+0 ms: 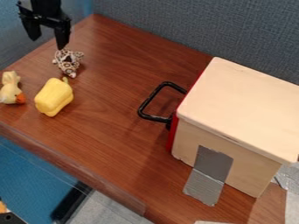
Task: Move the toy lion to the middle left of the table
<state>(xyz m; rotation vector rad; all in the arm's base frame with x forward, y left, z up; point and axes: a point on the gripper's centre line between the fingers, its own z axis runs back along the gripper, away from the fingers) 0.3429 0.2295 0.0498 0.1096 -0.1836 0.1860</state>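
At the upper left of the view, over the far end of the table, can see the black two-finger gripper [46,40] hanging down, fingers spread wide apart with nothing held between them. Just below the right-hand fingertip in view, find the small toy lion [68,64], cream with dark brown spots, on the brown wood-grain table [116,127], near its upper left edge. Can't tell whether touching that fingertip or merely close beneath it. Can make out a smooth yellow plastic bell pepper [53,97] just below and slightly left of the lion, tilted, with a greenish stem end pointing up. Left of the pepper and apart from it, by the left edge of the view, notice a pale yellow toy duck [11,89] with an orange patch at its lower right.

On the right side of the table, well apart from the toys, see a big box of pale wood [245,105] with a red front edge and a black loop handle [144,105] jutting out toward the left. Down the near side of that box and onto the table, spot a strip of silvery grey tape [212,168]. Behind the table, see a grey-blue fabric partition [192,26]; past the lower left edge, a bright blue surface [29,175] and a black bar [70,202]
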